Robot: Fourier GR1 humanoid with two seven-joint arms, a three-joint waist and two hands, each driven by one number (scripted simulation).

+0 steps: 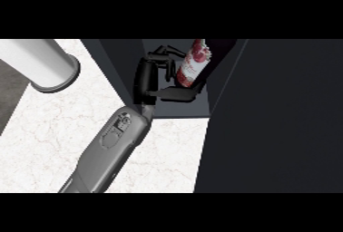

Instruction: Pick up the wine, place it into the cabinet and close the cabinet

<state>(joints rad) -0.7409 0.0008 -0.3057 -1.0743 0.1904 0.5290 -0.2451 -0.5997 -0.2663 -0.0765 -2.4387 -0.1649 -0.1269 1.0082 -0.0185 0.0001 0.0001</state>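
Nearest to you is the grey left forearm (110,149), which comes up from the lower edge and slants to the right across the pale marble counter (40,136).

Start at the far left and you'll see a strip of darker grey surface beyond the counter's edge. Just above it stands a white cylinder (47,63) with a grey rim at its end (what it is, you cannot tell from this angle). It is well apart from the arm.

Follow the forearm upward and you reach the black left hand (146,79), which sits inside the open cabinet (201,106). Its palm faces right. Its fingers curl over from above and its thumb reaches across below, so you can see the hand closed around the wine bottle (193,65).

You'll find the bottle inside the cabinet's opening, tilted with its upper end leaning to the right, its red and white label turned toward you. Whether its base touches the cabinet's grey floor is hidden by the thumb.

Further right, a broad dark panel (281,118) fills that whole side of the view, right beside the opening.
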